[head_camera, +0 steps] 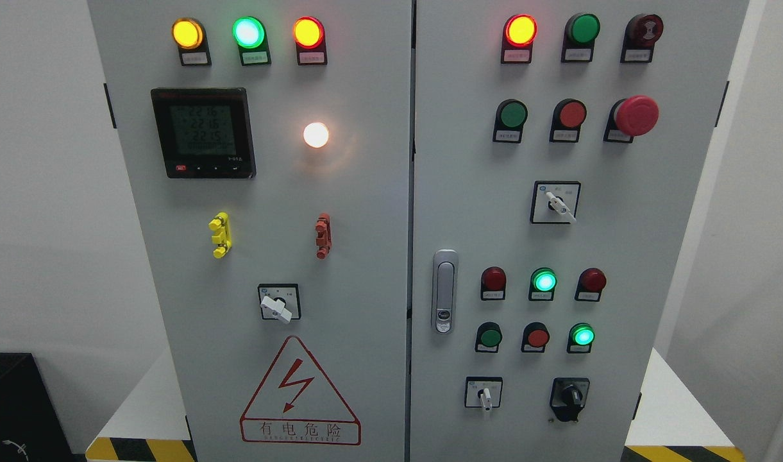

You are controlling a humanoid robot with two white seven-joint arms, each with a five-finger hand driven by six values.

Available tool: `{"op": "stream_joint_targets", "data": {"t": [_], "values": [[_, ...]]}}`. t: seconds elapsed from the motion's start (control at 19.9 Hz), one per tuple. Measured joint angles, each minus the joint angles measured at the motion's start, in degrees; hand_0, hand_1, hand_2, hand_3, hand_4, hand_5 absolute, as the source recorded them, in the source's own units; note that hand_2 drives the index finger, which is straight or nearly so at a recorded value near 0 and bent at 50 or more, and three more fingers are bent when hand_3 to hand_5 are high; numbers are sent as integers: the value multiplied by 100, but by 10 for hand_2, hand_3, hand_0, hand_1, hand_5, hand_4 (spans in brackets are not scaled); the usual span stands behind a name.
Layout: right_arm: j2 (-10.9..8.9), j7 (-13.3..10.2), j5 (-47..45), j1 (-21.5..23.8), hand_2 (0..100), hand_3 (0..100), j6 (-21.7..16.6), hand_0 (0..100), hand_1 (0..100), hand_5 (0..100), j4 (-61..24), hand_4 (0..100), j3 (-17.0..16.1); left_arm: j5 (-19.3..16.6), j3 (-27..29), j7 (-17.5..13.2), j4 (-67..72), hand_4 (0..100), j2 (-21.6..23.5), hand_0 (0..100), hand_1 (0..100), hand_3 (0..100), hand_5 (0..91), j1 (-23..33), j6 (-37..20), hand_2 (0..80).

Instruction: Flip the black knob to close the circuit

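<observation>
No robot hand or arm shows in the head view, so hand state can't be told; nothing touches the grey electrical cabinet [365,256]. The black knob [569,398] sits at the lower right of the right door, low and right of the white-handled selector switch [484,393], below the lit green lamp [582,335], its pointer roughly vertical. Left door carries a digital meter [203,133], a lit white lamp [315,135], yellow terminal [220,235], red terminal [323,236] and a red warning triangle [299,396]; the door latch [444,291] sits near the seam.
</observation>
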Motion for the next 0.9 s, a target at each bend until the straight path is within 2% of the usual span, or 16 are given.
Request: {"op": "stream_joint_targets", "data": {"t": [0.9], "values": [[-222,-125,22,-161,0,0,5,0,115,0,-2261,0,14,0,0,0,0,0,0,0,0,0,0,0,0,0]]}}
